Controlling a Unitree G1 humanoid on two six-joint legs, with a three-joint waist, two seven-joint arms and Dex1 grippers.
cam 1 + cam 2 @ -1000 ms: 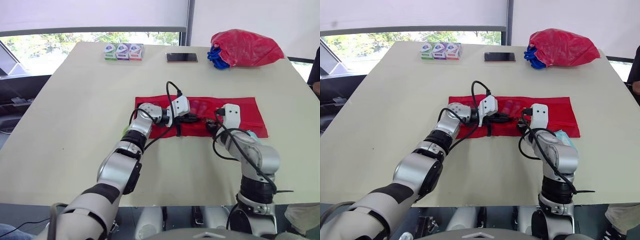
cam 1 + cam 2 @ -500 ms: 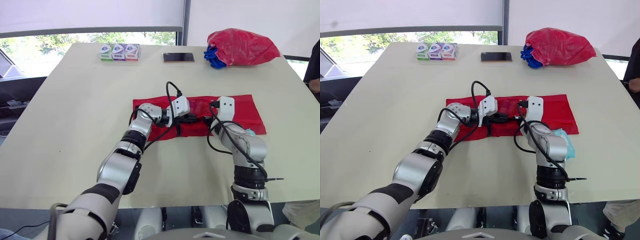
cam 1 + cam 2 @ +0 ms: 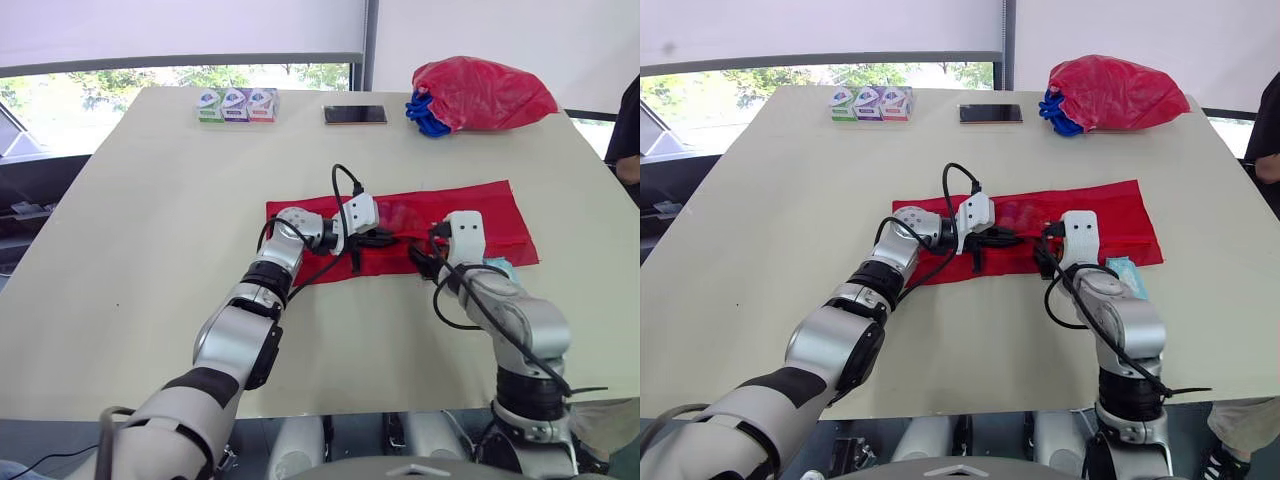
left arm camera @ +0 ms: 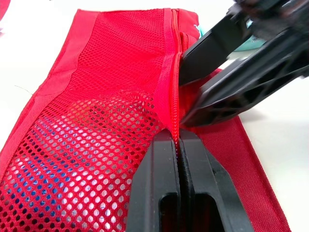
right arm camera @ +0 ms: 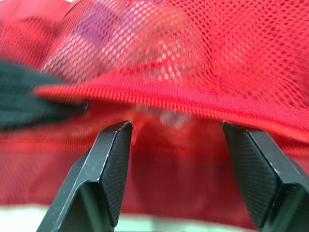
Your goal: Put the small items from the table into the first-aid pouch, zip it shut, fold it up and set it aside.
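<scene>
The red first-aid pouch (image 3: 450, 215) lies flat across the middle of the table, mesh side up. Small items show through its mesh (image 4: 72, 164). My left gripper (image 4: 176, 139) is shut on the pouch's zipper seam, near the pouch's middle (image 3: 385, 238). My right gripper (image 5: 176, 133) stands open just in front of the raised zipper edge, close to the left gripper's tips (image 3: 420, 256). Nothing sits between its pads (image 5: 113, 164). A teal packet (image 3: 1126, 271) lies on the table beside my right forearm, just off the pouch's near edge.
Three small boxes (image 3: 236, 103) stand at the back left, with a phone (image 3: 355, 115) beside them. A red bag with blue cord (image 3: 480, 93) sits at the back right. A person's arm (image 3: 628, 130) shows at the right edge.
My right gripper is in nearly the same place as before. The pouch's right end has swung farther away, so it now lies askew. The left gripper has kept its hold.
</scene>
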